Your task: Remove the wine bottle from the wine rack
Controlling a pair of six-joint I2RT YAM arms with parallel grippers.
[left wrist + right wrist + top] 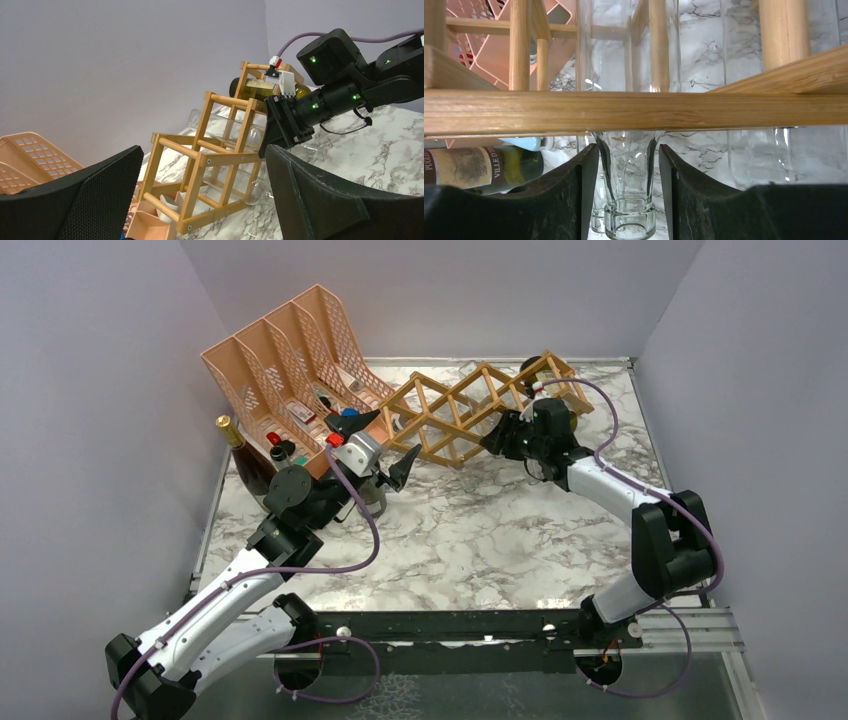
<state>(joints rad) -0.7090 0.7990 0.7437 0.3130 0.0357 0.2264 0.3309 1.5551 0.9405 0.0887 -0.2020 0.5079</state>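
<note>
The tan wooden wine rack [450, 415] lies across the back of the marble table; it also shows in the left wrist view [200, 160] and the right wrist view [624, 110]. It holds clear glass bottles and a green labelled wine bottle [260, 89] near its far right end. My right gripper [490, 443] is at the rack's front. Its jaws [629, 150] stand open, closely straddling a clear bottle's neck [629, 200], with thin gaps on both sides. My left gripper [385, 443] is open and empty, facing the rack's left end [205, 150].
A salmon-pink mesh organiser [280, 360] with small items stands at the back left, against the rack's left end. A dark bottle with gold foil [245, 460] stands upright beside it, by my left arm. Grey walls enclose the marble table [480, 530]. A dark labelled bottle [484, 167] shows in front of the rack's left end.
</note>
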